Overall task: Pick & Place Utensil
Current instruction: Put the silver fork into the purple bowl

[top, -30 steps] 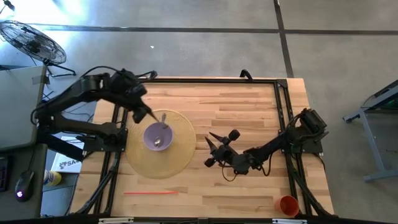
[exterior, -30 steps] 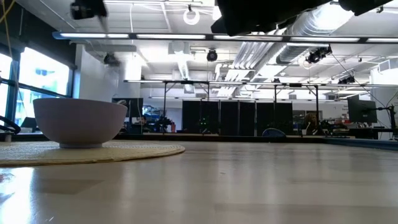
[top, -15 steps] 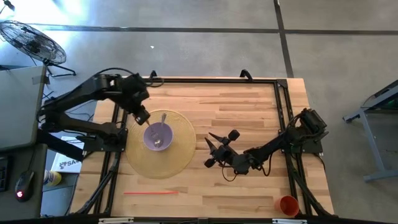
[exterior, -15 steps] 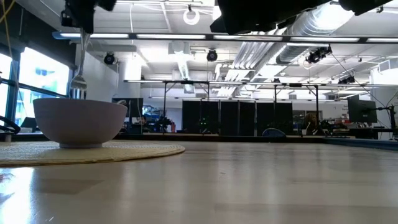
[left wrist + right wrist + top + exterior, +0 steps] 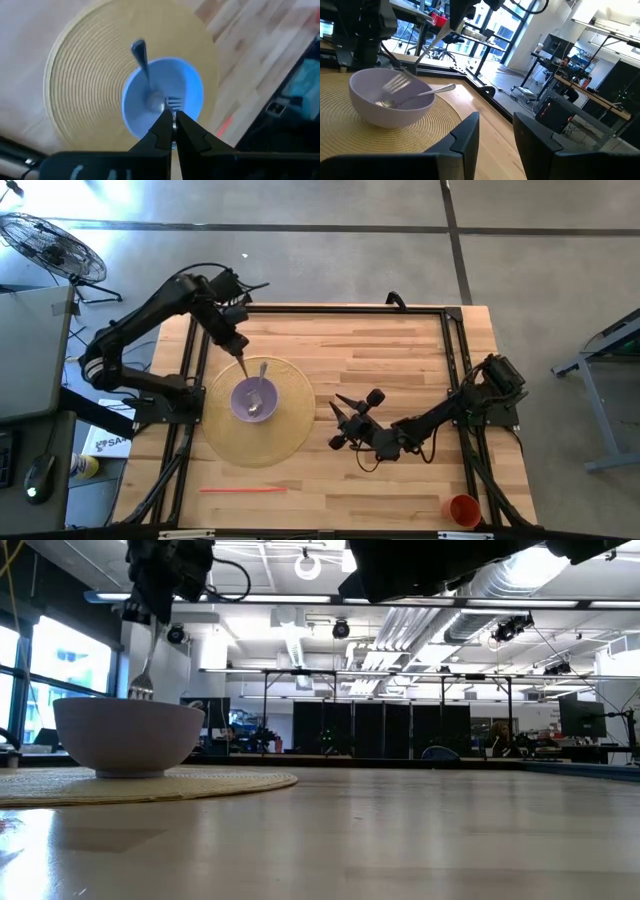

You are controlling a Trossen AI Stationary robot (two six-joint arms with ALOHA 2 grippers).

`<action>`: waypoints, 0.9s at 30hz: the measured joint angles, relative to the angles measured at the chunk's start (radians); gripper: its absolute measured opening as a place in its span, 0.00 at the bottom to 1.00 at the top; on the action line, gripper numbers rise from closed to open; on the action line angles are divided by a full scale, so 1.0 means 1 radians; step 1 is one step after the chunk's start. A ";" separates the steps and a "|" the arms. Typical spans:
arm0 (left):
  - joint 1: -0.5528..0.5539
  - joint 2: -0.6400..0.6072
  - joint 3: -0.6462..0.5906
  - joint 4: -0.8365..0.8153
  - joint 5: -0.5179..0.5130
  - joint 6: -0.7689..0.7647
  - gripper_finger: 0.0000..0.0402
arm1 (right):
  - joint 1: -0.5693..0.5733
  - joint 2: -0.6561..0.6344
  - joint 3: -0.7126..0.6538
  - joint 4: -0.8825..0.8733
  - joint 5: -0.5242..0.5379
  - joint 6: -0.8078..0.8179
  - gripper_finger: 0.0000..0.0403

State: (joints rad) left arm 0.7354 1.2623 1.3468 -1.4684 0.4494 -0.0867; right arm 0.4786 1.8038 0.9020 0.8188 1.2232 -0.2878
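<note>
A lavender bowl (image 5: 253, 400) stands on a round woven placemat (image 5: 285, 435) at the table's left. A spoon (image 5: 145, 75) lies in the bowl, its handle leaning on the rim. My left gripper (image 5: 241, 350) hangs over the bowl's far side, shut on a fork (image 5: 141, 668). The fork's tines (image 5: 173, 103) point down over the bowl, about level with its rim (image 5: 128, 700). My right gripper (image 5: 342, 420) waits open near the table's middle, level, facing the bowl (image 5: 390, 95). My left gripper pinches the fork's handle (image 5: 150, 632) between its two shut fingers (image 5: 162, 131). It comes from above, slanting down toward the bowl, and the fingers hide how far up the handle they sit. The fork hangs tilted below them, tines (image 5: 396, 84) lowest, over the spoon.
A thin red stick (image 5: 243, 489) lies near the table's front edge. An orange cup (image 5: 463, 509) stands at the front right corner. Bare wood (image 5: 380, 350) stretches between the placemat and the right arm's base.
My left gripper has swung toward the table's far edge and come down, turning as it went. The fork it holds has dropped into the low view. Its tines have sunk from above the bowl to about rim level.
</note>
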 joint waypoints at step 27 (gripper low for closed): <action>0.025 0.011 0.000 0.009 0.193 0.379 0.00 | 0.000 0.000 0.000 -0.029 0.000 0.026 0.28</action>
State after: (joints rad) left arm 0.7601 1.2736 1.3468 -1.4596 0.6427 0.2927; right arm 0.4786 1.8042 0.9020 0.7895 1.2228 -0.2619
